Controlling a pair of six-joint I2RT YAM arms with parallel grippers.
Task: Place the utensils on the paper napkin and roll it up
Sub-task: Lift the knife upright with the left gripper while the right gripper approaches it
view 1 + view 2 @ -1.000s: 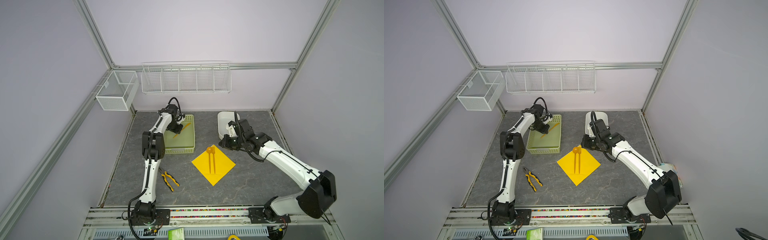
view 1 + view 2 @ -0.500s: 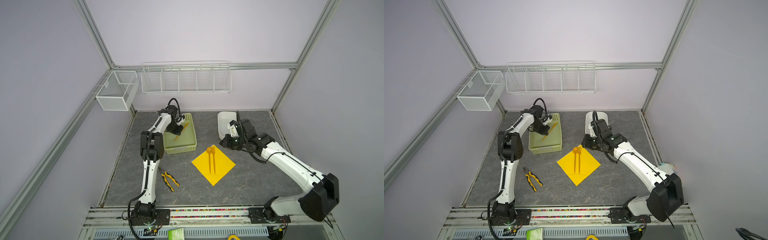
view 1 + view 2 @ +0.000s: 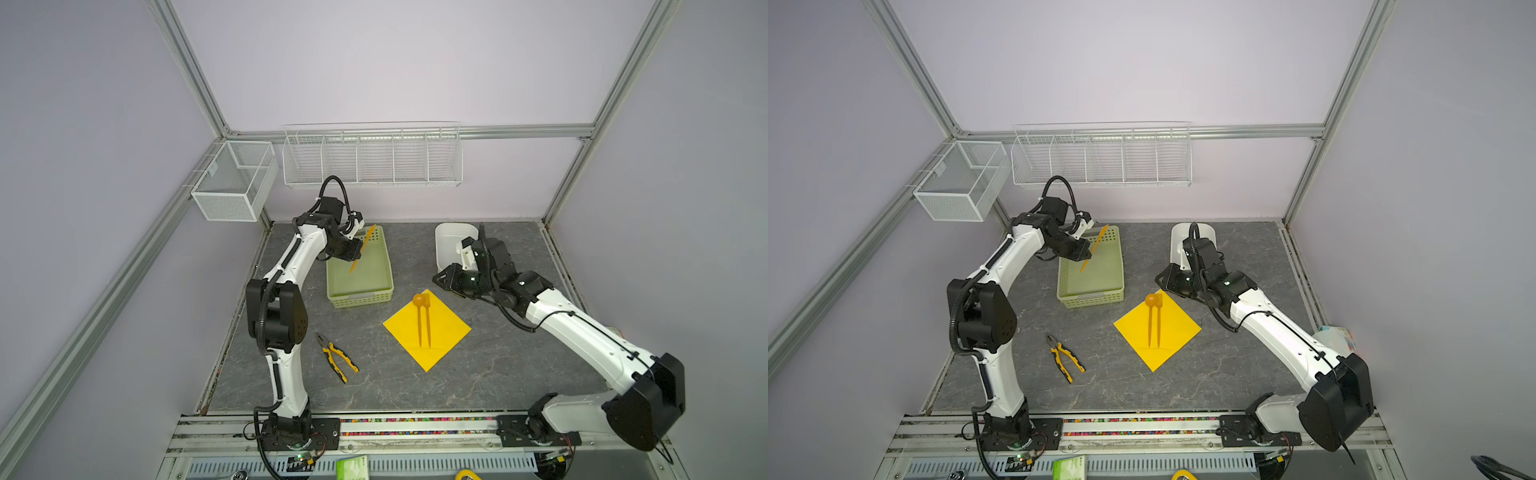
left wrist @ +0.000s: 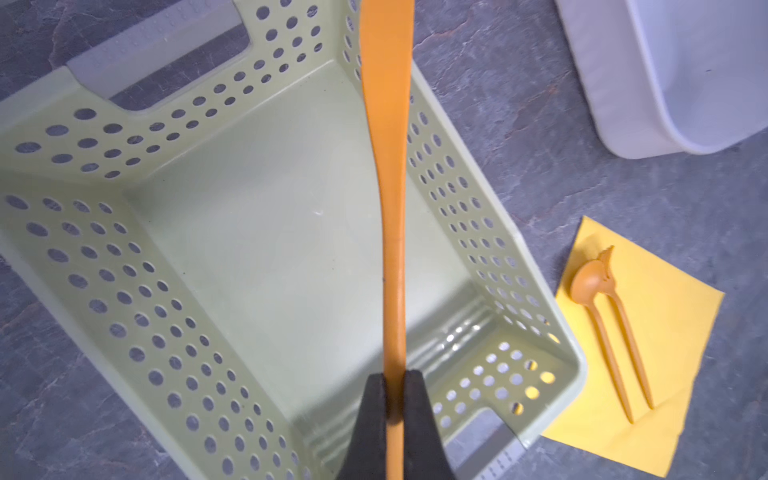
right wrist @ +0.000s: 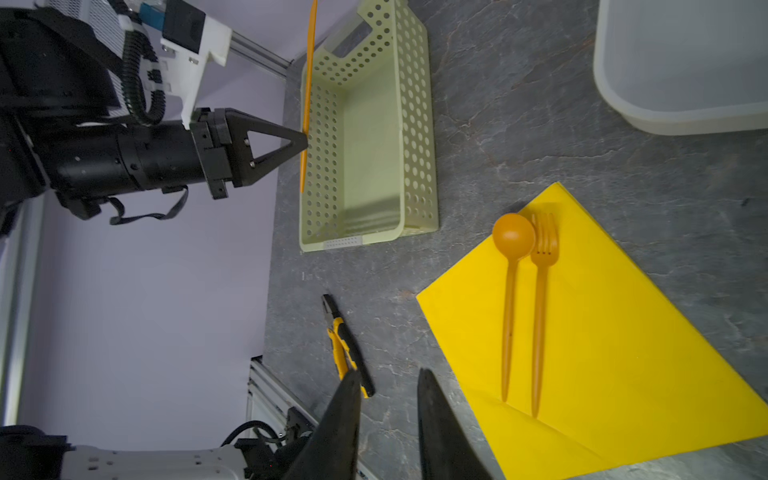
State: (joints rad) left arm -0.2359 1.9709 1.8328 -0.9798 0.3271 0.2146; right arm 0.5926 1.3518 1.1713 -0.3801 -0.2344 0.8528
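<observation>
Item count: one orange spoon (image 3: 419, 322), one orange fork (image 3: 428, 321), one orange knife (image 3: 363, 249), one yellow napkin (image 3: 449, 328), one green basket (image 3: 360, 300), one white bin (image 3: 451, 237), one pair of pliers (image 3: 337, 357), two wire racks (image 3: 372, 158) (image 3: 235, 180).

The left wrist view's edge cuts off the orange utensil (image 4: 392, 208).

1. Thin square yellow paper napkin (image 3: 448, 329) lies centrally on the grey tabletop (image 3: 498, 374).
2. On it, orange plastic spoon (image 3: 419, 322) lies just left of orange plastic fork (image 3: 428, 321), parallel.
3. Pale green perforated plastic basket (image 3: 359, 300) sits behind-left of the napkin; white plastic tub (image 3: 446, 245) behind-right.
4. Yellow-and-black-handled pliers (image 3: 337, 357) lie front-left.
5. Slim orange plastic knife (image 4: 388, 166) hangs above the basket, in the left gripper (image 4: 392, 382).
</observation>
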